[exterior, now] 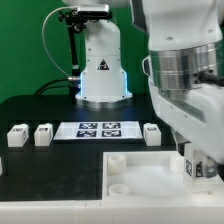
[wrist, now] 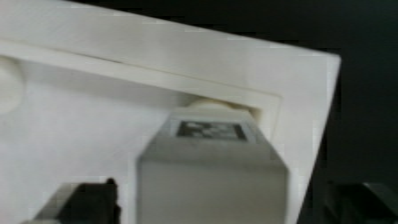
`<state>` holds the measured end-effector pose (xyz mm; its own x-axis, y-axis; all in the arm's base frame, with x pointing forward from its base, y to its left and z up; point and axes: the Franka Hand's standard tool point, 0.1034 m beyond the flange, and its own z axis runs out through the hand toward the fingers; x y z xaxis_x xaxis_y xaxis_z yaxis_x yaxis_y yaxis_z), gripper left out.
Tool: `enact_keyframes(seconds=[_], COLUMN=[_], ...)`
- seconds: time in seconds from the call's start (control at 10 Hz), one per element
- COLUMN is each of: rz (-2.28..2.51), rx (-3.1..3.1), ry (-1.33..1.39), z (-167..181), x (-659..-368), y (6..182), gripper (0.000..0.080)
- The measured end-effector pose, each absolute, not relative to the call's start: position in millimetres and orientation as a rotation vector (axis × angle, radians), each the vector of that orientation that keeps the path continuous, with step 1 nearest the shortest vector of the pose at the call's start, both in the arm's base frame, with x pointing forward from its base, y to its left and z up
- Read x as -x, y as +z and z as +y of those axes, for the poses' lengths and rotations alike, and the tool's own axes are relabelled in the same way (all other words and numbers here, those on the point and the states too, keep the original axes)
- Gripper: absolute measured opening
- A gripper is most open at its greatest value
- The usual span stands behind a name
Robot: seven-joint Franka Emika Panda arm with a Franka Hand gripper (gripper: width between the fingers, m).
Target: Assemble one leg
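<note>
Nearest the cam, at the front of the desk toward its right corner in the exterior view, lay the large white tray-like piece (exterior: pixel 150 180) w/ corner sockets. The gripper (exterior: pixel 196 166) hung over its right part, arm filling the exterior view's right.

Wrist view: the leg (wrist: pixel 212 150) sat betw. the two dark fingers (wrist: pixel 93 200), tagged face toward the cam, but the gripper was opening around it, not clamped on it. Leg's long axis ran straight out from the gripper, far end pointing into the tray's corner, where a small round peg or socket boss (wrist: pixel 215 102) sat just beyond the tip. Touching or a hair apart: couldn't tell. That line-up, leg end vs. corner socket, is prob. what the coming insert depends on.

Further back, mid-desk: the marker board (exterior: pixel 98 129), w/ three more legs in a row beside it: two (exterior: pixel 17 136) (exterior: pixel 43 134) toward the left edge, one (exterior: pixel 152 132) to the exterior view's right. At the back edge, a white robot base (exterior: pixel 102 70).
</note>
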<state>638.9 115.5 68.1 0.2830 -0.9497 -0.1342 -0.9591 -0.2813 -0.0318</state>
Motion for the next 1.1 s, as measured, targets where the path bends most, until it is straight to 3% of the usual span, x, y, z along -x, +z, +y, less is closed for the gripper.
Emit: enact_keyframes(seconds=[0.1, 0.2, 0.7, 0.9, 1.1], rz=[1.479, 1.223, 0.114, -0.011, 0.027], rx=[2.643, 2.775, 3.073, 3.075, 3.073], ry=[0.071, 0.042, -0.039, -0.042, -0.039], z=[123.6, 129.4, 116.5, 114.0, 113.9], x=[-636.9, -634.8, -639.0, -639.0, -638.8], y=[64.1, 65.3, 67.6, 67.1, 66.7], gripper=[0.0632, 0.0645, 0.0649, 0.0649, 0.0390])
